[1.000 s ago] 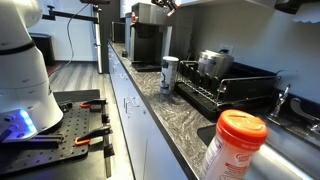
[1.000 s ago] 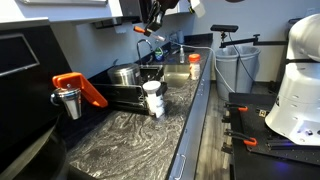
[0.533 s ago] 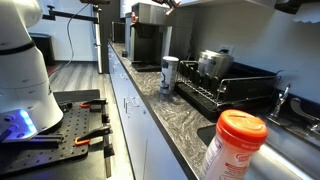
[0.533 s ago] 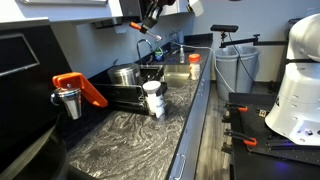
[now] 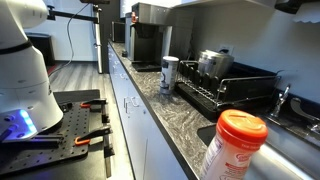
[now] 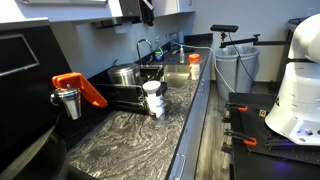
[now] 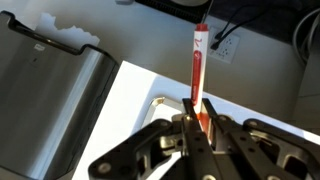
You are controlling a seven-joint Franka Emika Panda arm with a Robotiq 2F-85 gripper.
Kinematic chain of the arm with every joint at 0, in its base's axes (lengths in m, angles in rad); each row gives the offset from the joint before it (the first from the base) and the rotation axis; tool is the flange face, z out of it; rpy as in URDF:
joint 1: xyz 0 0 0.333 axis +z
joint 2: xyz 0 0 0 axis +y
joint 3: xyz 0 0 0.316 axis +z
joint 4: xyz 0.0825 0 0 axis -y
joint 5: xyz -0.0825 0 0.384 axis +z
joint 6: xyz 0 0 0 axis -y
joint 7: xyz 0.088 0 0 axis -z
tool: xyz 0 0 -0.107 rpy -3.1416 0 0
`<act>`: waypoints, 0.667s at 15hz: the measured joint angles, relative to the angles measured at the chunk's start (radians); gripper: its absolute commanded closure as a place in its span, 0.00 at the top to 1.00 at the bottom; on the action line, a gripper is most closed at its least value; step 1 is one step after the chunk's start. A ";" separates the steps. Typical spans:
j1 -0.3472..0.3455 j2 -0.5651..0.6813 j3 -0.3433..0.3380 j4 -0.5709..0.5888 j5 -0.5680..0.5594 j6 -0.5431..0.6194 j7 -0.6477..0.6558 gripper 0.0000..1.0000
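Since half a second ago the gripper (image 6: 147, 10) has gone up. In an exterior view only its dark lower end shows, at the top edge beside the cabinet (image 6: 70, 10). The orange bit that hung under it is out of frame now.

Wrist view: gripper (image 7: 195, 118) is clamped on a thin red stick (image 7: 199, 70). It grips the near end and the rest stands free.

- Stick's long axis runs almost straight up the picture, away from the fingertips.
- Far tip points at the white wall (image 7: 150, 40), just left of the outlet (image 7: 226, 47). Can't tell whether the tip touches the wall.
- A steel panel (image 7: 50, 110) sits off to the left, well apart from the stick.

Room to move:
- The surface (image 5: 170, 120) has open granite along its front edge.
- The back strip is taken by the coffee machine (image 5: 148, 40), cup (image 5: 169, 72), rack (image 5: 225, 90) and pot (image 5: 213, 63).
- A bottle (image 5: 235, 145) stands close to the camera at the sink end.
- The gripper is well above all of it, tight only against the cabinet.
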 measured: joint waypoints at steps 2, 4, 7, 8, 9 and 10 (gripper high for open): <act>-0.071 -0.025 0.041 0.010 0.024 0.049 0.018 0.03; -0.156 -0.021 0.086 0.029 0.052 0.107 0.019 0.03; -0.285 0.005 0.156 0.065 0.105 0.197 0.017 0.03; -0.323 0.017 0.177 0.079 0.125 0.229 0.016 0.03; -0.355 0.028 0.197 0.092 0.149 0.254 0.014 0.03; -0.382 0.039 0.217 0.105 0.174 0.275 0.012 0.03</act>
